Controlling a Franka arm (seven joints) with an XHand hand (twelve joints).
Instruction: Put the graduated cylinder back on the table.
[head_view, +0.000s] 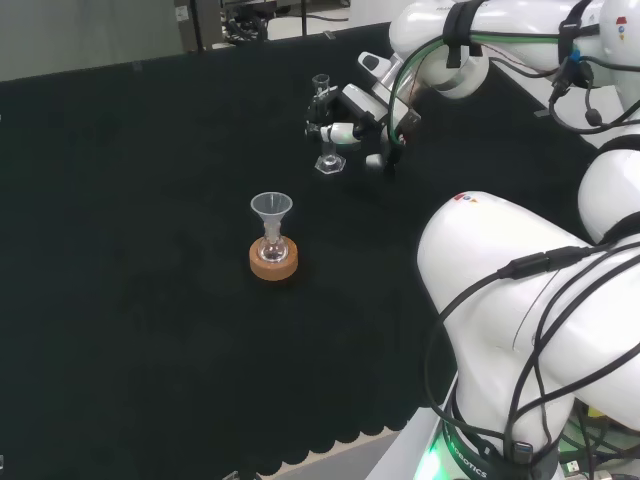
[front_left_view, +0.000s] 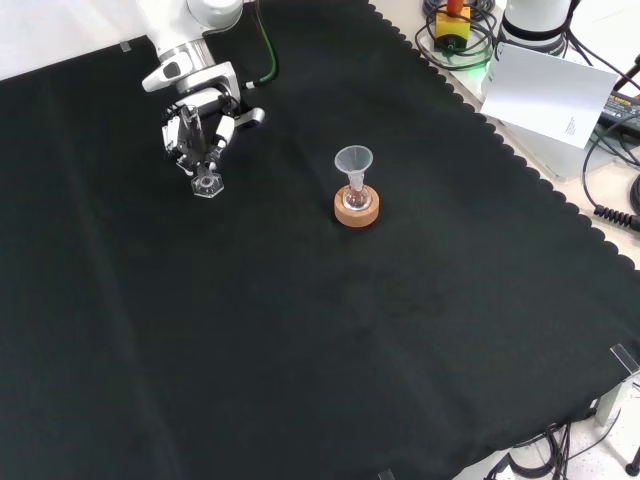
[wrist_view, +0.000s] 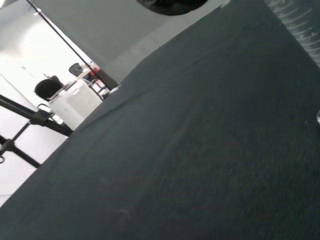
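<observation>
The clear graduated cylinder stands upright at the far middle of the black cloth in the head view, its hexagonal foot at or just above the cloth; I cannot tell if it touches. The hand reaches in from the right with its fingers curled round the cylinder's stem. In the front view the hand is at the upper left and the foot shows below its fingers. A blurred strip of marked glass shows in the wrist view over the cloth.
A small flask with a clear funnel stands in a cork ring nearer the cloth's middle, also in the front view. A white sheet and cables lie beyond the scalloped cloth edge at the front view's right.
</observation>
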